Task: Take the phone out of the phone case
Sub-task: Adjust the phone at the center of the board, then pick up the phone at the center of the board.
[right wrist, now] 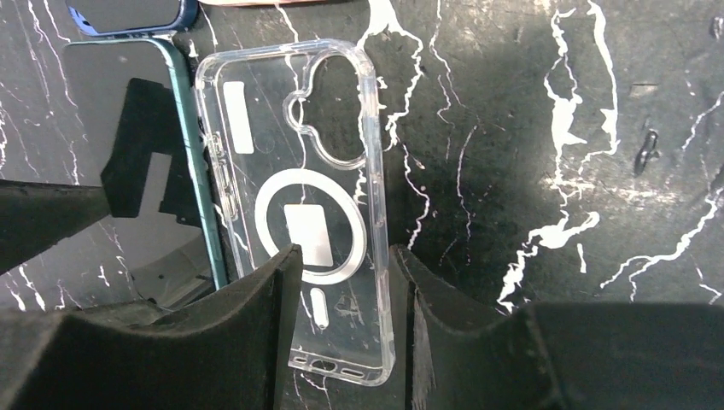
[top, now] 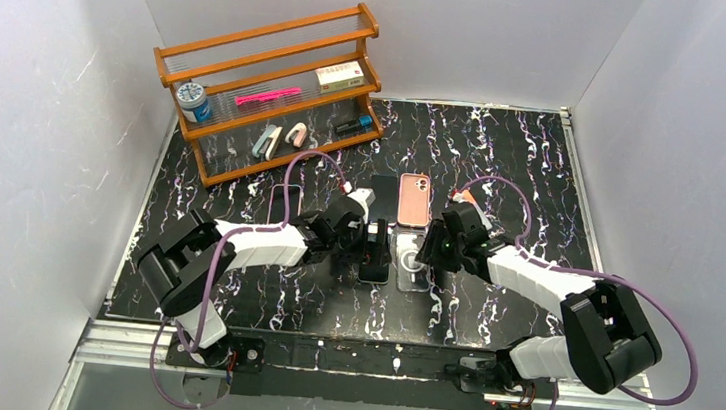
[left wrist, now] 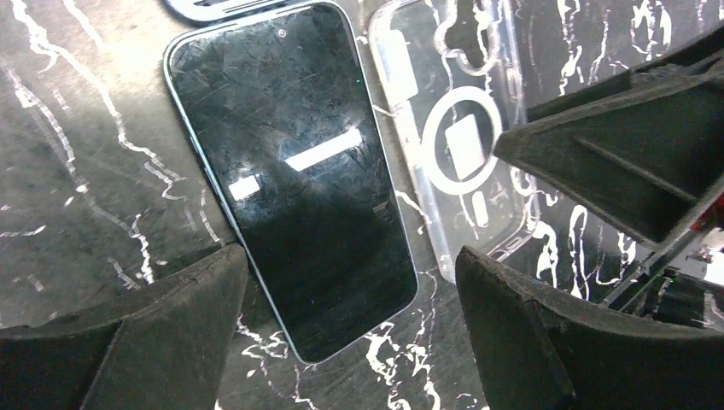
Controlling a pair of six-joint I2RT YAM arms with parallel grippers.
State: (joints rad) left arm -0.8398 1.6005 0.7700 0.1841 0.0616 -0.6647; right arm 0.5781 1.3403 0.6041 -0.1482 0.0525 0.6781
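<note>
L gripper (left wrist: 346,286): jaws spread wide, holding nothing; hung low over the phone, one finger (left wrist: 171,342) off its 8 o'clock edge, the other past its 4 o'clock corner.
R gripper (right wrist: 341,286): released, jaws partly apart, nothing clamped; fingers (right wrist: 256,316) sat over the 6 o'clock end of the case. Whether the tips touched it couldn't be told from the wrist view.
Phone (left wrist: 299,179): out of the case, flat on the table (right wrist: 555,213), dark screen up.
Case (right wrist: 290,196): clear, empty, lying flat at the phone's 3 o'clock, just beside it, edges approx. touching.
Pink phone (top: 413,199): at 12 o'clock from the case, near it.
Wooden rack (top: 270,86): far at the table's 11 o'clock corner.
</note>
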